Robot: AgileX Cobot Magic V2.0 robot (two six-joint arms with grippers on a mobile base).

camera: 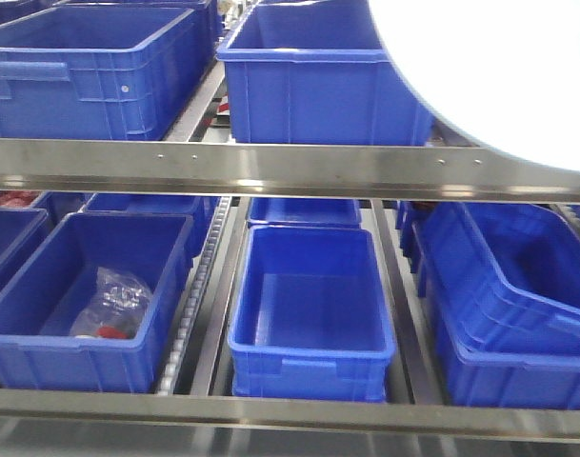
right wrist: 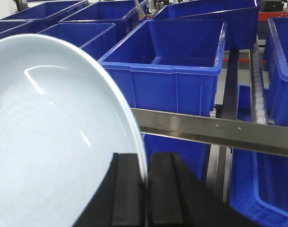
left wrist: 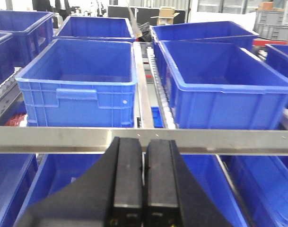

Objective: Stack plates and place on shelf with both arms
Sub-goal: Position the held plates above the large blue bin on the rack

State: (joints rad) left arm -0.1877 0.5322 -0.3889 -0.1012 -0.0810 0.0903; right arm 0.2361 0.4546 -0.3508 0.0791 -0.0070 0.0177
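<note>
- Rim of the plate [right wrist: 54,132] sits clamped between the pads of my right gripper [right wrist: 146,163]. The right wrist view shows it standing on edge and leaning left.
- The front view shows none of that grip, only a glaring white arc in its upper right corner, overlapping the steel rail [camera: 223,169].
- My left gripper [left wrist: 144,146] appears only in the left wrist view, pads pressed together with nothing between them and the rail crossing just ahead.
- The front view reaches the lower level. The lower-left bin [camera: 42,352] holds a clear bag [camera: 113,305] with something red in it.
- The middle bin [camera: 309,357] beside it shows only its blue floor.
- The upper bin [left wrist: 77,90] shows a bare blue interior in the left wrist view.
</note>
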